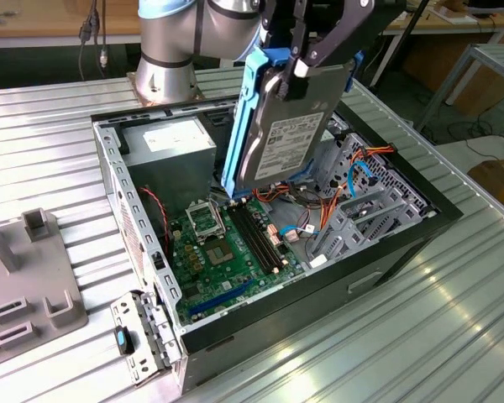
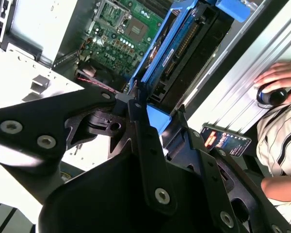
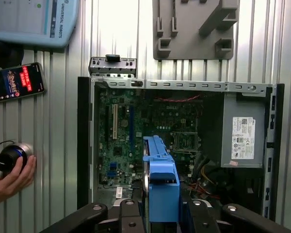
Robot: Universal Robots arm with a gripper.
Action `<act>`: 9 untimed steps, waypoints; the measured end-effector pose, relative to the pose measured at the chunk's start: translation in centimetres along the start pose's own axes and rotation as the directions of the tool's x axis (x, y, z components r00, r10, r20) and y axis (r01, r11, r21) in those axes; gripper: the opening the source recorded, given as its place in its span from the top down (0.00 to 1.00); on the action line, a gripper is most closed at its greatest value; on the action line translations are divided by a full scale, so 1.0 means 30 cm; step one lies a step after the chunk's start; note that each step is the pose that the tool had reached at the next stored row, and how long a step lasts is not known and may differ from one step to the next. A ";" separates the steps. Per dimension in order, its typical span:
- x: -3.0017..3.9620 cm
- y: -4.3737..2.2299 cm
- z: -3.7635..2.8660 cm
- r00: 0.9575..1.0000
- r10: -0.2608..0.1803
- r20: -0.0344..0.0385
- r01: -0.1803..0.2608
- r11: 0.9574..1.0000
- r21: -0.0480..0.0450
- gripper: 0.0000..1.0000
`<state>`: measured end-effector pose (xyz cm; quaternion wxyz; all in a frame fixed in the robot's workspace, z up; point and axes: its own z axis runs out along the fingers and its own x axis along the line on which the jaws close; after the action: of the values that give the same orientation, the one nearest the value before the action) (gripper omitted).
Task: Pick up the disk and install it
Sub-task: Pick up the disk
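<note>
One pair of fingers (image 1: pixel 332 38) grips the disk (image 1: pixel 290 126) by its upper end, holding it nearly upright and tilted above the open computer case (image 1: pixel 111 172), over the green circuit board (image 1: pixel 227 252); the case lies on the ribbed worktop (image 1: pixel 420 336)

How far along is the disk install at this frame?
Done: the disk is picked up, clamped in the gripper.
In hand: it hangs tilted above the open computer case, over the motherboard; the first wrist view looks down its blue frame into the case.
Left: it is not yet seated anywhere in the case.
</note>
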<state>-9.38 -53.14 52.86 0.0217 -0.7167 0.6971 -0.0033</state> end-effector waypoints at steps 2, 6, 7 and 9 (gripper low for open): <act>0.001 -0.036 0.001 1.000 0.000 0.000 0.000 1.000 0.000 0.63; 0.003 -0.105 0.004 1.000 0.000 0.000 0.000 1.000 -0.001 0.63; 0.004 -0.145 0.006 1.000 0.000 0.000 0.000 1.000 -0.001 0.63; 0.006 -0.187 0.007 1.000 0.000 0.000 0.000 1.000 -0.001 0.63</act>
<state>-3.77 -53.15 52.83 0.0211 -0.7167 0.6971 -0.0029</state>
